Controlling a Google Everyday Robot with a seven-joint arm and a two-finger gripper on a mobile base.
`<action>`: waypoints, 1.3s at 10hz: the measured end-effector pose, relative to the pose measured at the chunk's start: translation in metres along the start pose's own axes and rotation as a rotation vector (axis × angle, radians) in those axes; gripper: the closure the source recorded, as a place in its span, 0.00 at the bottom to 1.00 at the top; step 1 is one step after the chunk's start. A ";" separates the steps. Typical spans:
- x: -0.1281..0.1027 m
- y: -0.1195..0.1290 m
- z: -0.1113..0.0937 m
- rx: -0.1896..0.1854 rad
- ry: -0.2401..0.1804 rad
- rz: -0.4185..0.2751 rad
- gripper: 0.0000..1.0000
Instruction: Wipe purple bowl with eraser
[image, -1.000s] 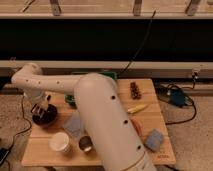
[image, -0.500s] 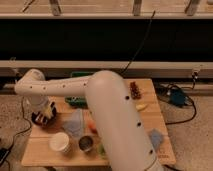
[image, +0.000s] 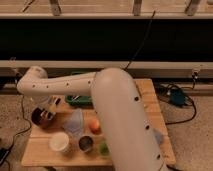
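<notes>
The pincer (image: 48, 112) is down at the left end of the wooden surface (image: 40, 155), right over the purple bowl (image: 40, 117). It's shut, but honestly can't tell if it's pinching anything thin, it's all a dark jumble there. The big white arm (image: 120, 115) swings across from the lower right and covers a lot of the board. Just right of the bowl there's a pale bluish see-through container (image: 75, 122), then something orange (image: 94, 125). Nearer the front edge: a white cup (image: 59, 142), a metal cup (image: 86, 144), a small green thing (image: 103, 148). A green tray (image: 77, 99) sits at the back
</notes>
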 end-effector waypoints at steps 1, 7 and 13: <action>0.008 -0.008 0.000 0.004 0.010 -0.010 1.00; 0.007 -0.077 0.026 0.044 -0.048 -0.131 1.00; -0.025 -0.055 0.028 0.011 -0.112 -0.160 1.00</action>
